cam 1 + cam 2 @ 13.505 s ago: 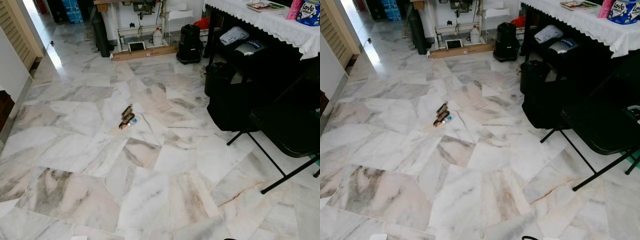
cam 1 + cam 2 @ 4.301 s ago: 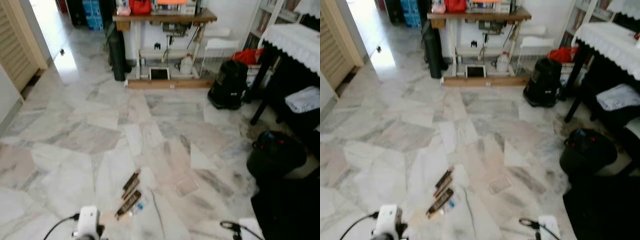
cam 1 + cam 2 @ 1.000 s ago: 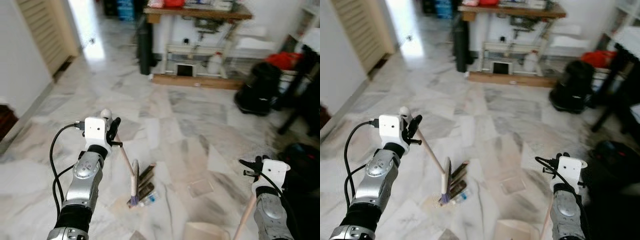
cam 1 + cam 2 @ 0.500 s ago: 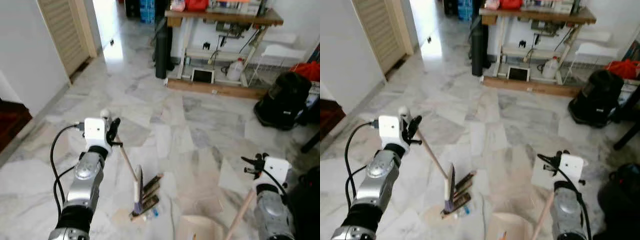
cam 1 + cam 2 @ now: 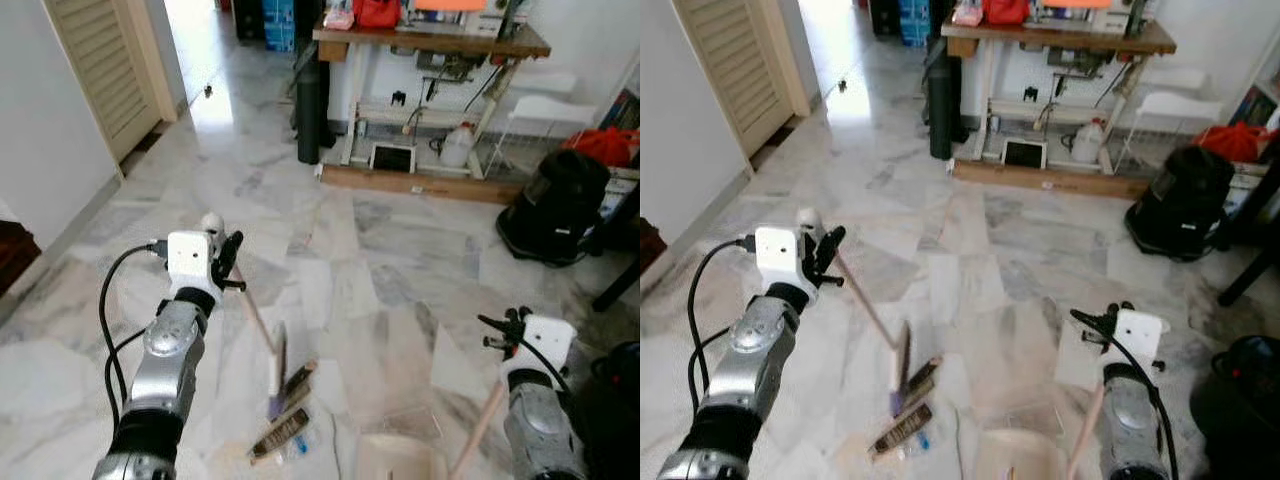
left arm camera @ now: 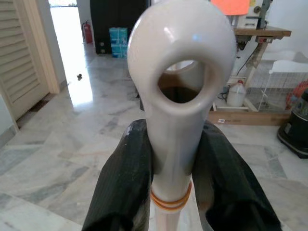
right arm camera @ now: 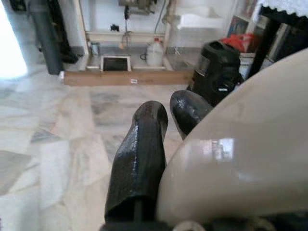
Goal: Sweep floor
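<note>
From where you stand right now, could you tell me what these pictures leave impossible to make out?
- Dustpan: cut off by the bottom edge of the eye views, so its contents are hidden.
- Right gripper: the cream dustpan handle covers much of the right wrist view, hiding the grip.
- Litter by the broom head: too blurred to identify.
- Items on the workbench: too small to name.

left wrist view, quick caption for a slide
Left pincer shut on the white broom handle, marble floor beyond.
</note>
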You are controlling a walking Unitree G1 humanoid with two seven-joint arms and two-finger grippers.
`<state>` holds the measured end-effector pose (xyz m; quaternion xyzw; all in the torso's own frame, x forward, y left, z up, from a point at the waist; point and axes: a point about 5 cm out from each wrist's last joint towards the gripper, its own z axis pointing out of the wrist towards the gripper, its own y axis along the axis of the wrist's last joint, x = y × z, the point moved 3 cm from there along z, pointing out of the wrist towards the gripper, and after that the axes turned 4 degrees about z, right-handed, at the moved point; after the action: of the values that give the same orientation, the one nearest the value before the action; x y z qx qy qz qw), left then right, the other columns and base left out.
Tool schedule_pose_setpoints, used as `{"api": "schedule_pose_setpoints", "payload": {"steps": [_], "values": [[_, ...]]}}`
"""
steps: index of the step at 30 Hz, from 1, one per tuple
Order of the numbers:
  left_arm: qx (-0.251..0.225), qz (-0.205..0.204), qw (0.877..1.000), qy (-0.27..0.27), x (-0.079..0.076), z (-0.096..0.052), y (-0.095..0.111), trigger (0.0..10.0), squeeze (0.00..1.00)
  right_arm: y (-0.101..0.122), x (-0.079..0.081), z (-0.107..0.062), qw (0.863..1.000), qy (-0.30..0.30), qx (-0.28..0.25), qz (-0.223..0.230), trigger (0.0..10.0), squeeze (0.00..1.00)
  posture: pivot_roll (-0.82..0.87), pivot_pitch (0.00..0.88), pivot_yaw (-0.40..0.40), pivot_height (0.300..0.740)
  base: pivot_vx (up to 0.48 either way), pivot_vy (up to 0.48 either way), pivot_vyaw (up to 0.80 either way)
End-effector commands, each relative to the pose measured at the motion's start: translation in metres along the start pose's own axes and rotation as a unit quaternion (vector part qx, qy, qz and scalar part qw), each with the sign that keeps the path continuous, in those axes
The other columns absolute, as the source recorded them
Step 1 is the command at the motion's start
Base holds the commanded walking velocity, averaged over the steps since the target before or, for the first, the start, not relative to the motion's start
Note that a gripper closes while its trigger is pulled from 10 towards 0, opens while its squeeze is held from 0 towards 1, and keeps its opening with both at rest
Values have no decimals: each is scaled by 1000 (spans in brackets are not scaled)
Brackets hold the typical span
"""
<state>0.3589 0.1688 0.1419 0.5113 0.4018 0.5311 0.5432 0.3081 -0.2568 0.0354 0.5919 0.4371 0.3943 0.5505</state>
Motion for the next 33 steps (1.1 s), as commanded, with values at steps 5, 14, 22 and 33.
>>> {"api": "schedule_pose_setpoints", "payload": {"steps": [5,14,22,33], "values": [[0,20,1000,-23,4,2,6,10000,0,-3,-1,-1,1000,-1,7,9,10000,0,-106,0,-8,740,0,0,0],[50,54,993,-96,-2,-7,-16,10000,0,-13,7,-7,1000,10,23,7,10000,0,-101,0,-3,740,0,0,0],[91,54,979,-172,-20,-17,-34,10000,0,-22,10,-11,999,14,37,3,10000,0,-101,0,0,740,0,0,0],[117,-12,977,-177,-29,-23,-50,10000,0,-37,18,-20,998,14,65,-1,10000,0,-98,0,4,740,0,0,0]]}}
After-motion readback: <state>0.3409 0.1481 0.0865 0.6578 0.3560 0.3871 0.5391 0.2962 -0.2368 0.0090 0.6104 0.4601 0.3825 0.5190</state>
